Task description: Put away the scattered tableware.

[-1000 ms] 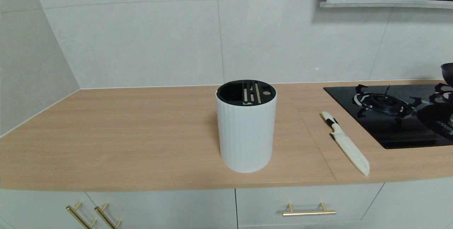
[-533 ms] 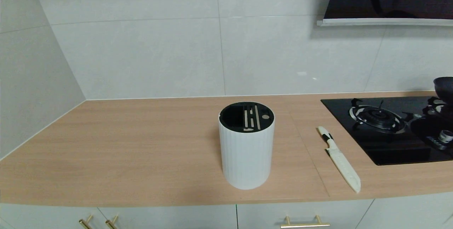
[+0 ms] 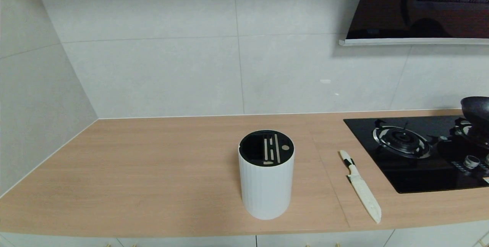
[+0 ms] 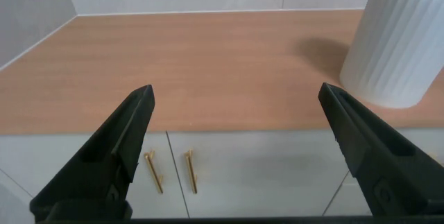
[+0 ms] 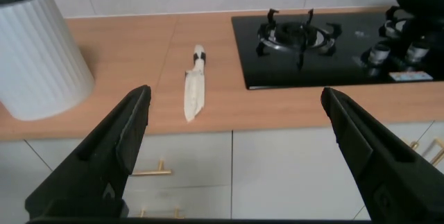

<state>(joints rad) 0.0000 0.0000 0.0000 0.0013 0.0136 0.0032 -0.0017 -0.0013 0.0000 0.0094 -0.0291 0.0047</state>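
Observation:
A white ribbed holder with a black slotted top stands upright near the front of the wooden counter. To its right a white knife with a black-banded handle lies flat, blade toward the front edge. My left gripper is open, held in front of the counter edge, with the holder off to one side. My right gripper is open too, before the counter edge, with the knife and holder ahead of it. Nothing sits between either pair of fingers.
A black gas hob with burners fills the counter's right end, a dark pan on its far burner, and a range hood hangs above. Tiled walls close the back and left. Cabinet doors with gold handles sit below the counter.
The head view has risen and tilted, so the counter, holder and knife sit lower in the picture and more hood shows. The objects themselves have not moved.

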